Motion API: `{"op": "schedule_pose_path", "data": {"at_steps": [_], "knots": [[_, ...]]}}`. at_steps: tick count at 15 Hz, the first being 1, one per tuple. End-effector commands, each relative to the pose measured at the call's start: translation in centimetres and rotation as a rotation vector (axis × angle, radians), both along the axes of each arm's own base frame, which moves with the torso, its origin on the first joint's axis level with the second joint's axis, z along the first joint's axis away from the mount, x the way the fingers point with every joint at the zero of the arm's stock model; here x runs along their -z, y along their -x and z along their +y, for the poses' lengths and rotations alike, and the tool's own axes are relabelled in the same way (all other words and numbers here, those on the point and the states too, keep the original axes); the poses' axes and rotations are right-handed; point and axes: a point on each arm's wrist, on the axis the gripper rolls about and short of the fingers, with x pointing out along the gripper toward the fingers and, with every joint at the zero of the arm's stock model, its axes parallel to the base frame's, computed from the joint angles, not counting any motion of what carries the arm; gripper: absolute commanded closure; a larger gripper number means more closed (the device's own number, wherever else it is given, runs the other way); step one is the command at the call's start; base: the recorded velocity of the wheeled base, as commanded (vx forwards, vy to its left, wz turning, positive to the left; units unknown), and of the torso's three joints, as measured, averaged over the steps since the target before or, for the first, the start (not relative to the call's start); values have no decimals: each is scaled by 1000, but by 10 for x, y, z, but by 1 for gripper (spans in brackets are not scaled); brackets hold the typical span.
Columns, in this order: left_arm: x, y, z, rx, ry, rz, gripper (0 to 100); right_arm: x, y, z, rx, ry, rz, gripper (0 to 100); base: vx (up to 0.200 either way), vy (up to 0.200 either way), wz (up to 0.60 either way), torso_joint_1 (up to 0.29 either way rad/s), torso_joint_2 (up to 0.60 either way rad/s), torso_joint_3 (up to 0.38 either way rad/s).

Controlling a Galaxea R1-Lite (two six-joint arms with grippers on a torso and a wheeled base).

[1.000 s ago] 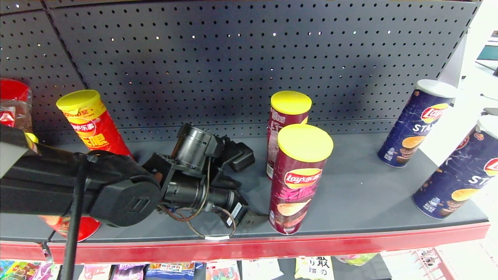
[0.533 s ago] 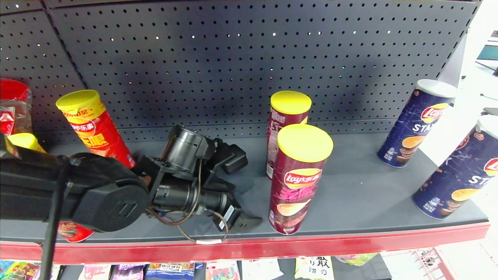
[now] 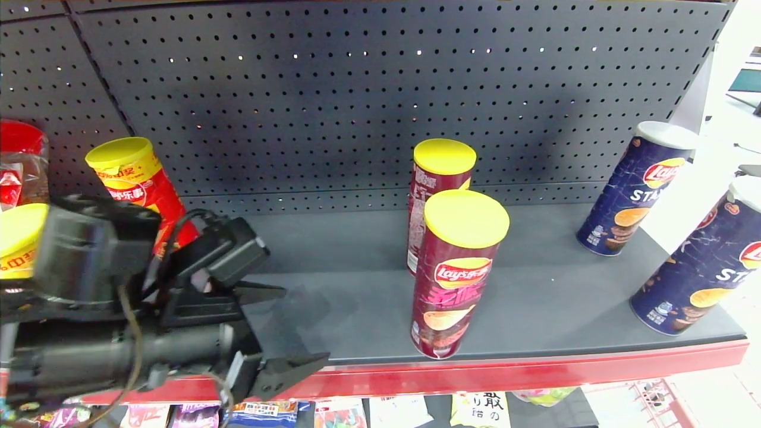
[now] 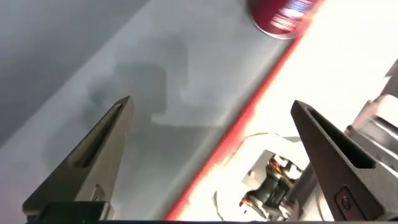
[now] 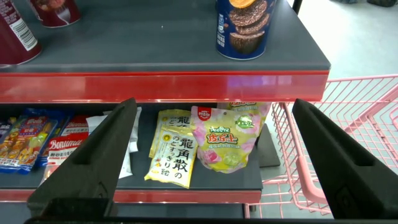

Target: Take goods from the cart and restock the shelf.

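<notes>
Two maroon chip cans with yellow lids stand mid-shelf, the front can [image 3: 456,273] near the red edge and the back can [image 3: 442,172] behind it. My left gripper [image 3: 291,328] hangs open and empty over the shelf's front edge, well left of the front can. In the left wrist view the left gripper [image 4: 211,155] spans the grey shelf [image 4: 81,56] and its red lip, with a maroon can's base [image 4: 281,15] farther off. My right gripper [image 5: 214,168] is open and empty below the shelf front, under a blue can [image 5: 244,28].
Red chip cans [image 3: 138,187] with yellow lids stand at the shelf's left, two blue cans [image 3: 639,190] at its right. A perforated back panel [image 3: 357,89] closes the shelf. Snack bags [image 5: 227,140] lie on the lower shelf. A pink cart [image 5: 367,137] stands on the right.
My left arm has drawn back to the left and out toward the shelf's front edge, away from the front maroon can. The cans have stayed put.
</notes>
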Motion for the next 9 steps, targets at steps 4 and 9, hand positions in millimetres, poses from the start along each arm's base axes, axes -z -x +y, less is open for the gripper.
{"op": "schedule_pose_path", "data": {"at_steps": [4, 9], "knots": [[10, 120, 90, -194, 116, -228, 0, 0, 0, 0, 0, 0, 2, 0, 0, 0, 0, 0, 0, 0], [54, 174, 115, -724, 196, -232, 0, 0, 0, 0, 0, 0, 2, 0, 0, 0, 0, 0, 0, 0]]}}
